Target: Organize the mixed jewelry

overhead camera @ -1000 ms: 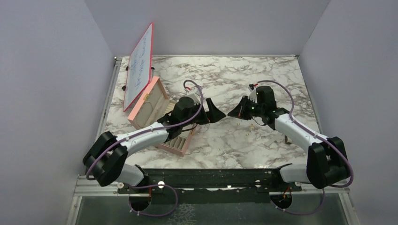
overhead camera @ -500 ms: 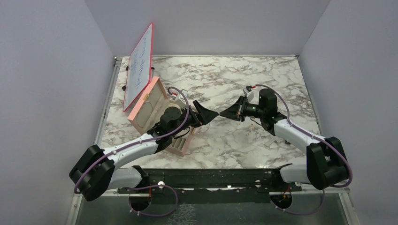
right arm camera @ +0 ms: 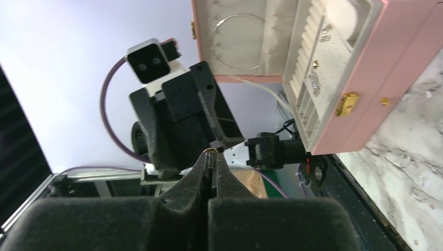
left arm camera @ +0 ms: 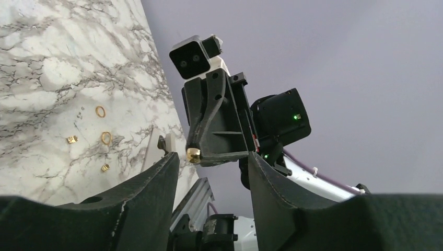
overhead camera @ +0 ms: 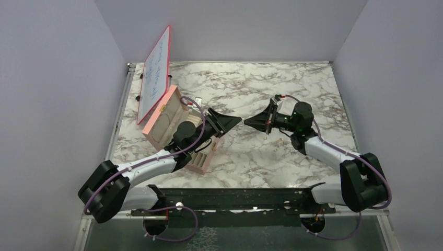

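Two arms reach toward each other over the marble desk (overhead camera: 251,83), tips almost meeting. The right gripper (right arm camera: 210,157) is pinched tight on a tiny gold stud (left arm camera: 193,155). The left gripper (left arm camera: 212,157) faces it, jaws partly apart, holding nothing. Loose gold rings (left arm camera: 106,137) and small gold bits (left arm camera: 72,139) lie on the desk below. An open pink box (overhead camera: 168,107) sits by the left arm, a whiteboard (overhead camera: 155,73) behind it

Counts: one left claw (overhead camera: 235,122), one right claw (right arm camera: 211,157); one stud (left arm camera: 193,155) at the right claw's tip; two rings (left arm camera: 100,111) (left arm camera: 106,137) and two studs (left arm camera: 72,139) (left arm camera: 105,168) on the table (overhead camera: 313,83) below both claws; one box (right arm camera: 402,57); one whiteboard (overhead camera: 155,73).
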Available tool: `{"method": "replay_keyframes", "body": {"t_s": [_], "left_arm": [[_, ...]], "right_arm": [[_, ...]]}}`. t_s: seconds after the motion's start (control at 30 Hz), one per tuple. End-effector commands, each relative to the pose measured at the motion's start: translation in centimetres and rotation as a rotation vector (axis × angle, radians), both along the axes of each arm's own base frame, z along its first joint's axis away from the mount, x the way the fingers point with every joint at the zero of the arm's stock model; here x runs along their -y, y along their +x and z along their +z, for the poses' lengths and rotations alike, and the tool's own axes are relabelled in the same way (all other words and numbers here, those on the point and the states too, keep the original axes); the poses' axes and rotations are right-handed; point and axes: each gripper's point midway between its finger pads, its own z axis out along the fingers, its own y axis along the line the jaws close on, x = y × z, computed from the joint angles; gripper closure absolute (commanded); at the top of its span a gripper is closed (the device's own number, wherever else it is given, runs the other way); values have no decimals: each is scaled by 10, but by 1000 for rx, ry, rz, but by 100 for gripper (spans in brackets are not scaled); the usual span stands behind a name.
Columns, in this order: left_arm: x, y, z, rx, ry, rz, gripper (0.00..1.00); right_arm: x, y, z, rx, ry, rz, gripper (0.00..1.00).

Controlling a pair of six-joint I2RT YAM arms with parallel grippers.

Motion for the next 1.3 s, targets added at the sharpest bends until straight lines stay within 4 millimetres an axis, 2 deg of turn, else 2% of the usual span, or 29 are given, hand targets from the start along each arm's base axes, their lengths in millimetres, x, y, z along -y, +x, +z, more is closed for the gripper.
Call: {"method": "replay_keyframes", "body": {"t_s": [0.0, 0.23, 0.4, 0.63, 1.03, 1.1, 1.27], "left_arm": [[3, 3, 15, 27, -58, -9, 49], [12, 1, 19, 42, -68, -57, 50], [17, -2, 24, 64, -81, -87, 58], [20, -3, 24, 65, -107, -111, 60], [19, -3, 16, 59, -104, -105, 89], [18, -2, 16, 64, -100, -97, 99], [12, 0, 13, 75, -85, -59, 100]], "right_arm": [[0, -10, 26, 40, 84, 45, 99], [0, -12, 26, 35, 97, 55, 99], [0, -11, 24, 31, 96, 57, 99], [0, -11, 20, 24, 94, 61, 99], [0, -9, 13, 19, 80, 42, 99], [0, -9, 12, 20, 77, 39, 99], [1, -8, 9, 33, 55, 32, 98]]}}
